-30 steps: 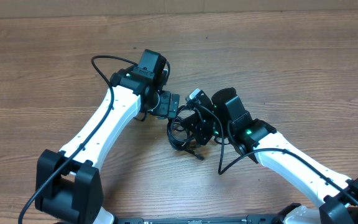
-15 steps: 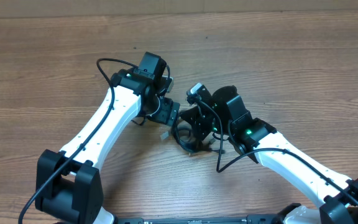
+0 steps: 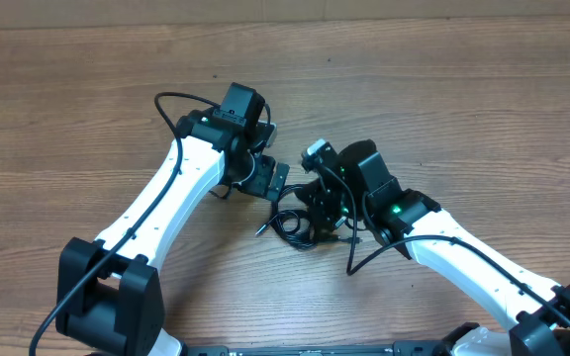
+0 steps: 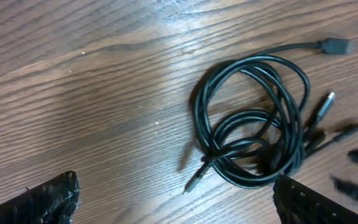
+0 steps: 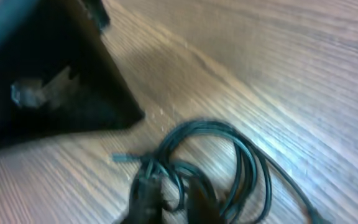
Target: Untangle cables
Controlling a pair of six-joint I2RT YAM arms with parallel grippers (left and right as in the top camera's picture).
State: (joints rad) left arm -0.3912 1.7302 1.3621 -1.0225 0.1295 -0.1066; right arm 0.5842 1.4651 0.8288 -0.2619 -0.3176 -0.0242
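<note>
1. Since half a second ago the cables (image 3: pixel 295 225) have slid slightly nearer the arm bases; they lie on the pale wood-grain table (image 3: pixel 463 89).
2. Above them the left gripper (image 4: pixel 176 186) is spread wide and empty, its rough black fingers (image 4: pixel 48 199) cut off at the frame's corners.
3. Over the coil's right edge sits the right gripper (image 3: pixel 317 196); its wrist view is blurred, and it is nearly closed, but whether it is opening or closing cannot be told.
4. Thin, glossy cords form loose overlapping loops, one ending in a small grey plug (image 4: pixel 335 45).

No legible text, labels, brand marks, numbers or signs appear in any view. The arm housings, the cables (image 4: pixel 253 143) and the bench (image 3: pixel 463 89) surface carry no readable markings. The right wrist view is blurred, so any fine print there cannot be resolved.
</note>
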